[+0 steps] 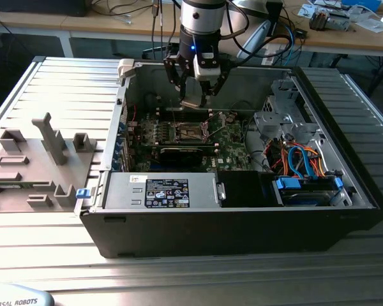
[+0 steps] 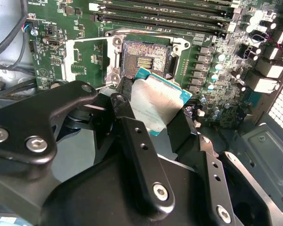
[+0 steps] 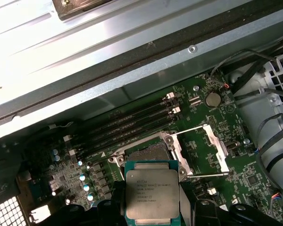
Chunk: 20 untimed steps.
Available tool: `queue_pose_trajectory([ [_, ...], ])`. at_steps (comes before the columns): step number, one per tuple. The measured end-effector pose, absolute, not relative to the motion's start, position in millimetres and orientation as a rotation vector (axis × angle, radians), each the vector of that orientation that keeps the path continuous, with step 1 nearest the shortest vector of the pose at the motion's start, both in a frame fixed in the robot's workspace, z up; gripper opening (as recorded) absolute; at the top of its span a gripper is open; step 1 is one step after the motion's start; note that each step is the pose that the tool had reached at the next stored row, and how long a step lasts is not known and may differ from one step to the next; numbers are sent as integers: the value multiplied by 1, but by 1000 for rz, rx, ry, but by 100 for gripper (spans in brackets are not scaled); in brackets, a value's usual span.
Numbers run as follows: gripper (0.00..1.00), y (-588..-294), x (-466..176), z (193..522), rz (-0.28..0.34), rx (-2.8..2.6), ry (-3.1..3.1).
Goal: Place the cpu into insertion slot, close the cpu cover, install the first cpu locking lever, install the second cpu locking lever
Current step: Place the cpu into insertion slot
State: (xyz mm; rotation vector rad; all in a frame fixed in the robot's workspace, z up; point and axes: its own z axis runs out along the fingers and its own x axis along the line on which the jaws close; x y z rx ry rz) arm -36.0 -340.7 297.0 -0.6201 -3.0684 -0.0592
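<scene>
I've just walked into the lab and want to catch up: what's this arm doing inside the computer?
The arm's tool is shut on the cpu and holds it just above the insertion slot on the motherboard, inside the open computer case. The chip is not seated yet, and the socket's dark centre is bare. The cpu cover is swung open beside the socket, so it has not been closed.

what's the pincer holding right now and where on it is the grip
The pincer holds the cpu, clamped by two opposite edges, near the open insertion slot.
</scene>
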Motion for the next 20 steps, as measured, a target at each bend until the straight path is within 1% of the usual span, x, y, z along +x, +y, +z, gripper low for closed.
queue_pose_trajectory([
  [20,54,-341,-36,297,-59,-668,-3059],
])
